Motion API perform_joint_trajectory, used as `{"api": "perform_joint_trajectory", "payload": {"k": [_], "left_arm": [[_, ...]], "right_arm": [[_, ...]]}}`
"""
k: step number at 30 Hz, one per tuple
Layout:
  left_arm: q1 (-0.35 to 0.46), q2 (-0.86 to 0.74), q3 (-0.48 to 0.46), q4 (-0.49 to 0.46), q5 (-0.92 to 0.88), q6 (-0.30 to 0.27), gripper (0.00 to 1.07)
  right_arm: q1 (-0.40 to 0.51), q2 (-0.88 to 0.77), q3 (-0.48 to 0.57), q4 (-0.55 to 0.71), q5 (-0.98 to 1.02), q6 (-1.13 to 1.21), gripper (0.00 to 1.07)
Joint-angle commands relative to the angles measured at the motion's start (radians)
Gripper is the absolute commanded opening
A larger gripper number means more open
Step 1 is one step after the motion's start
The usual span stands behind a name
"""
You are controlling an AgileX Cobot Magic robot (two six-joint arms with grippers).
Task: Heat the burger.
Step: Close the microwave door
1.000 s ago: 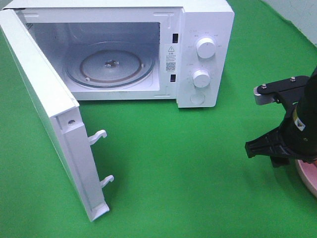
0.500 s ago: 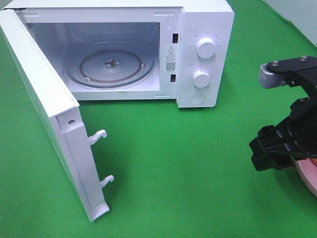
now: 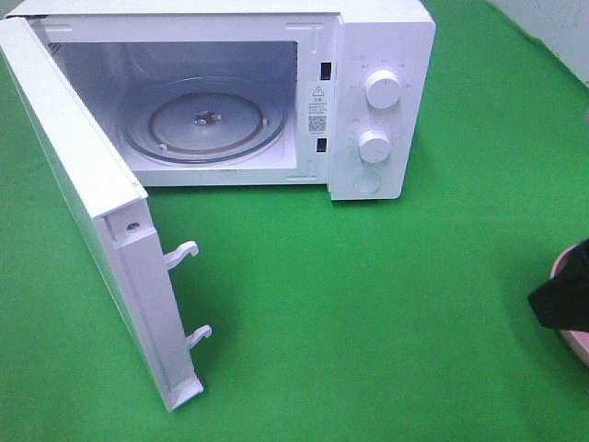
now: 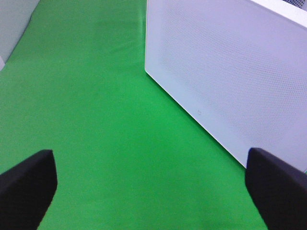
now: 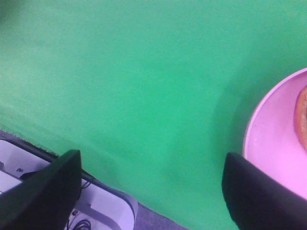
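Green cloth barer, right gripper nearly gone.

Only a warning triangle sticker and a QR code showed on the microwave; the print was too small to read.

At the exterior view's three o'clock edge, the right gripper and pink plate are cut off; in the right wrist view only a burger sliver shows.
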Motion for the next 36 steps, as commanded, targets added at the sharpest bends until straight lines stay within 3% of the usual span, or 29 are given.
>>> {"api": "perform_joint_trajectory", "payload": {"k": [1,5,9,16,18,24,36], "left_arm": [[0.004,-0.005,0.005,-0.001,-0.006,-0.005,1.02],[0.004,-0.005,0.005,-0.001,-0.006,-0.005,1.02],[0.004,-0.005,0.005,-0.001,-0.006,-0.005,1.02],[0.004,-0.005,0.005,-0.001,-0.006,-0.005,1.02],[0.004,-0.005,0.005,-0.001,-0.006,-0.005,1.02],[0.004,-0.005,0.005,-0.001,-0.006,-0.005,1.02],[0.004,-0.005,0.005,-0.001,-0.006,-0.005,1.02]], "right_arm": [[-0.002,-0.083,0.036,0.000,0.004,-0.030,0.76],[-0.005,-0.333,0.134,-0.021,-0.013,-0.030,0.77],[-0.014,-0.476,0.138,-0.030,-0.010,-0.003,0.76],[-0.120,-0.590,0.141,-0.026,0.054,0.009,0.76],[-0.216,-0.692,0.163,-0.025,0.077,0.009,0.76],[-0.308,-0.818,0.166,-0.026,0.078,0.008,0.76],[-0.355,-0.926,0.166,-0.027,0.078,0.013,0.76]]}}
